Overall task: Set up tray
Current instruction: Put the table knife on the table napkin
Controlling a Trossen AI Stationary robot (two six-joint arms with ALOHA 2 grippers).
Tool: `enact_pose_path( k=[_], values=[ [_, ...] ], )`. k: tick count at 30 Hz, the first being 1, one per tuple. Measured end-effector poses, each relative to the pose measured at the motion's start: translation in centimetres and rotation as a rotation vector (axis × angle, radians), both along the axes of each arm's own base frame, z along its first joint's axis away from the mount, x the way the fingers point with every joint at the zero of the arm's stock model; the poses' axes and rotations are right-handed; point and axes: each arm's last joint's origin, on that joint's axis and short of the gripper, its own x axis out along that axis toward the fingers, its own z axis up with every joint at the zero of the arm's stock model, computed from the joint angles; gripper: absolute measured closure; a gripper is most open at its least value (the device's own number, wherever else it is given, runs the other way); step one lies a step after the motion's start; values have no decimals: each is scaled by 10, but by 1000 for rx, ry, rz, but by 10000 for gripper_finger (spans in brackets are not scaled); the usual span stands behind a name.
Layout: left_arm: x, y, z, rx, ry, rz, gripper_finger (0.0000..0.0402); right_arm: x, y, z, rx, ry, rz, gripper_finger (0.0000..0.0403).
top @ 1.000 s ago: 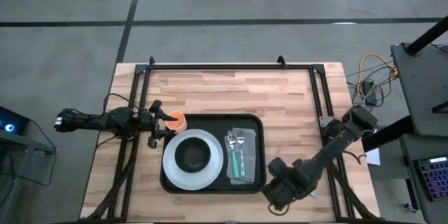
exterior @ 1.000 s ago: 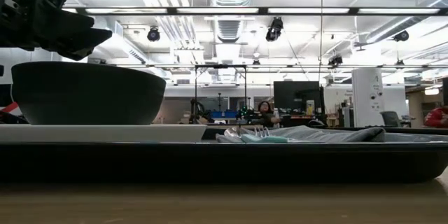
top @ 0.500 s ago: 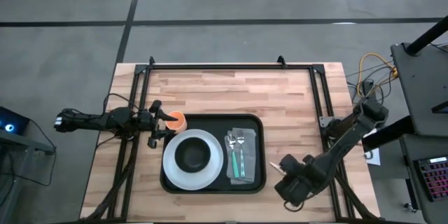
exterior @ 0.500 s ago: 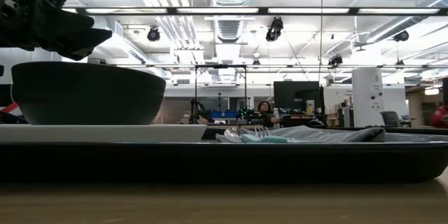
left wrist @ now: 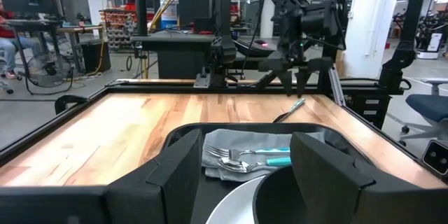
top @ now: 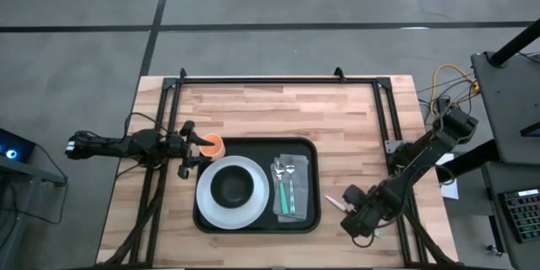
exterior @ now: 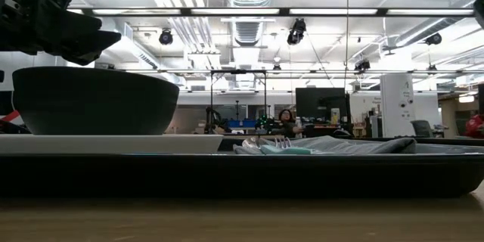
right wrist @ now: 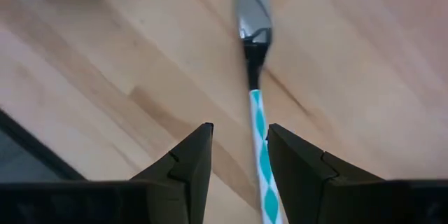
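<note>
Right wrist view shows the right end effector (right wrist: 238,157), fingers apart, above a teal-handled knife (right wrist: 255,77) lying on the bench (top: 354,126) just beside the black tray (top: 257,145). Judging by this, the knife pick-up is in hand; next comes lowering and closing on the handle. Left end effector (top: 192,148) waits open near an orange cup (top: 212,144) at the tray's corner.

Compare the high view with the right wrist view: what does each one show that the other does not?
Only the high view shows the black tray with the white plate, the dark bowl, the napkin with a fork and spoon, the orange cup and the left hand. Only the right wrist view shows the knife's teal-and-white patterned handle. Both show the knife lying on the wooden table beside the tray, with the open right hand over it.
</note>
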Motion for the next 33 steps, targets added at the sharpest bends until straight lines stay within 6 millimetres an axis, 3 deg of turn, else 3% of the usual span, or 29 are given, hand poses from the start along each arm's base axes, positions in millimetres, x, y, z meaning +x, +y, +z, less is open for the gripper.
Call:
enact_pose_path(
  k=[8,24,33],
  values=[
    [0,0,0,0,0,0,204,-9,2,-16,-3,33,7,286],
    [0,0,0,0,0,-1,204,-2,15,-52,12,112,102,309],
    [0,0,0,0,0,0,204,-3,17,-54,34,133,87,357]
  ],
)
